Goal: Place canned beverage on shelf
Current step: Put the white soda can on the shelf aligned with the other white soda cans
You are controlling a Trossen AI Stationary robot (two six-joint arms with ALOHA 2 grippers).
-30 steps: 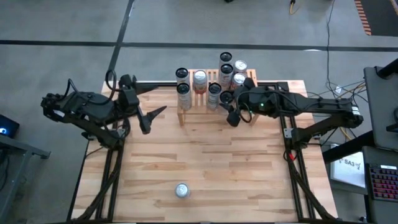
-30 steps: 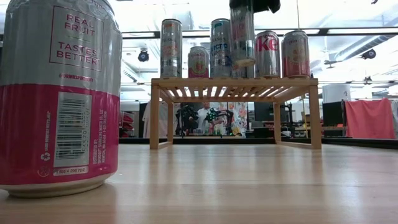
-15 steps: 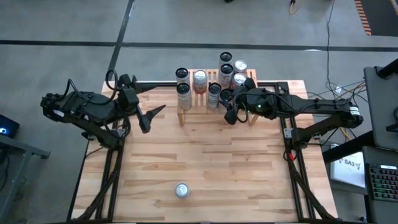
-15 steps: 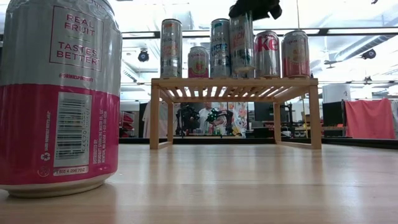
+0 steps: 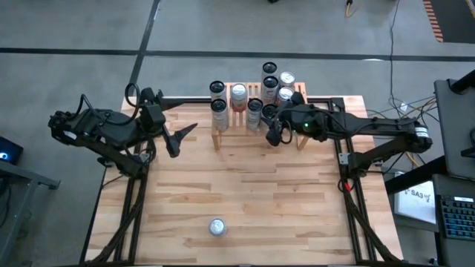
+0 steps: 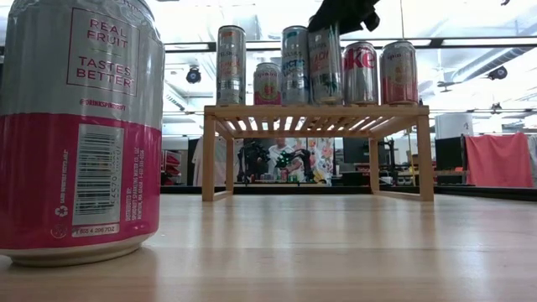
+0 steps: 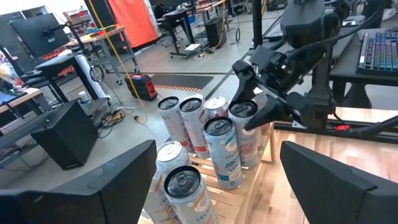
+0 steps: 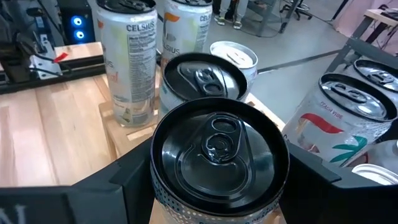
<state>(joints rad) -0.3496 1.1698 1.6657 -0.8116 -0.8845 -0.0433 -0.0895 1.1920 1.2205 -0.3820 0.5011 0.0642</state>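
The shelf [image 5: 223, 132] is standing at the far edge of the desk [image 5: 245, 193], midway between the two arms. Cans [image 5: 239, 93] are standing upright on it in rows. A lone can [image 5: 217, 227] is sitting near the desk's front edge, well apart from the shelf. The right gripper [image 5: 272, 132] is holding a can [image 8: 217, 152] over the shelf's right part, beside the others.

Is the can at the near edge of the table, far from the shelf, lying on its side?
No, that can stands upright, its round silver top facing the overhead camera.
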